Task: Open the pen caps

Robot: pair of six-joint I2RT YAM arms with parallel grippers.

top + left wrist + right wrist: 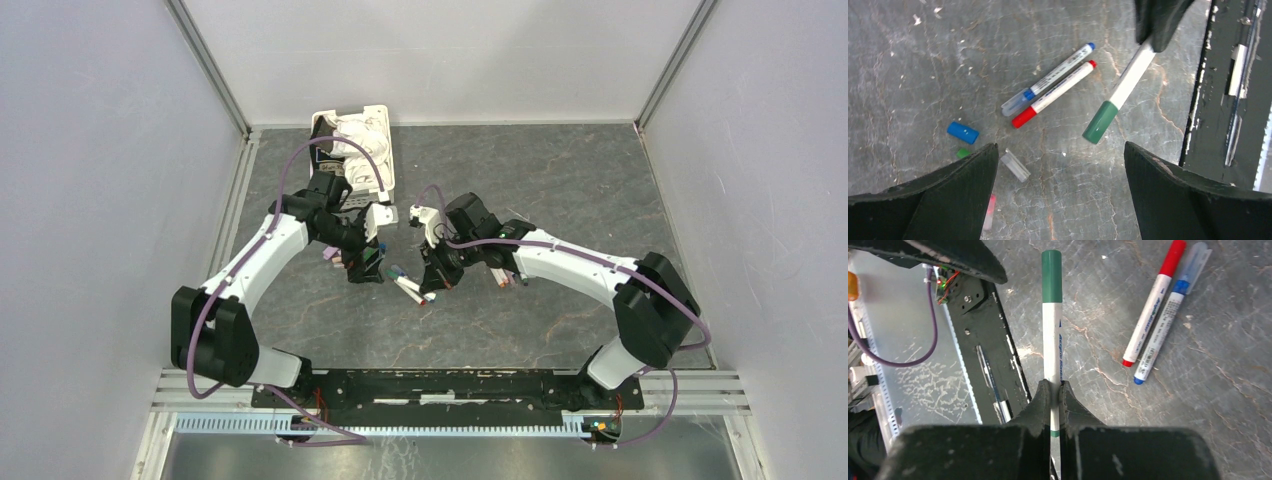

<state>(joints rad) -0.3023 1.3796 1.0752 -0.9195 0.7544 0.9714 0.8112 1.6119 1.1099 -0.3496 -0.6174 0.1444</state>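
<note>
- The right fingers (1040,402) are pressed together on the white barrel of the green pen (1051,325), gripping it near its tail end. The pen is held clear of the surface (1208,405).
- The green cap (1051,275) is seated on the pen's far end and points towards the left arm.
- The left fingers (963,190) are spread wide with nothing between them. They hover over the surface, and the green cap lies just ahead of the gap.
- Hidden or unclear:
  - The pen's tail is swallowed by the right fingers.
  - A pink item (989,212) is half covered by one left finger and cannot be identified.
  - A small green piece (963,153) sits at that finger's edge and is too small to name.
  - In the top view, further pens (503,278) lie partly under the right forearm.
- On the surface:
  - The red pen (1058,92) and blue pen (1050,77) lie side by side, touching, both capped.
  - A loose blue cap (962,132) and a loose clear cap (1015,166) lie near them, apart from each other.
- Edges and room:
  - The black base rail (1218,100) borders the surface near the green cap.
  - The surface is open beyond the pens.
  - The white basket (385,160) stands at the far side, behind the left arm.
- Writing:
  - Blue print along the green pen's barrel appears to read "Acrylic Marker", though it is not sharp.
  - Print on the red and blue pens is too small to read.
</note>
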